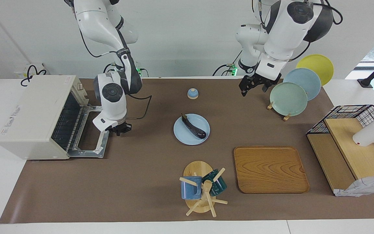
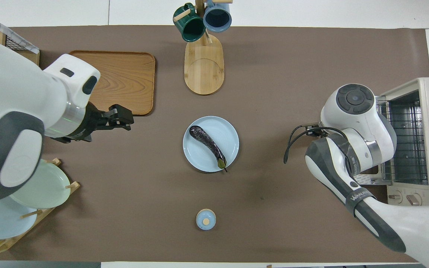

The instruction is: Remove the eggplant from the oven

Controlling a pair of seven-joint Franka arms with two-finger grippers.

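The eggplant (image 1: 193, 127) lies on a light blue plate (image 1: 182, 136) in the middle of the table; it also shows in the overhead view (image 2: 207, 144) on the plate (image 2: 223, 130). The cream-white oven (image 1: 28, 117) stands at the right arm's end of the table with its door (image 1: 89, 136) folded down flat; its wire rack (image 2: 404, 141) looks bare. My right gripper (image 1: 119, 129) hangs low just beside the door's handle edge, between the oven and the plate. My left gripper (image 1: 255, 85) is raised, open and empty, next to the plate rack.
A plate rack (image 1: 289, 99) with green, blue and yellow plates stands near the left arm. A wooden tray (image 1: 269, 169), a mug tree (image 1: 200, 187) with two mugs, a small blue lid (image 1: 192, 93) and a wire shelf (image 1: 352, 143) stand around.
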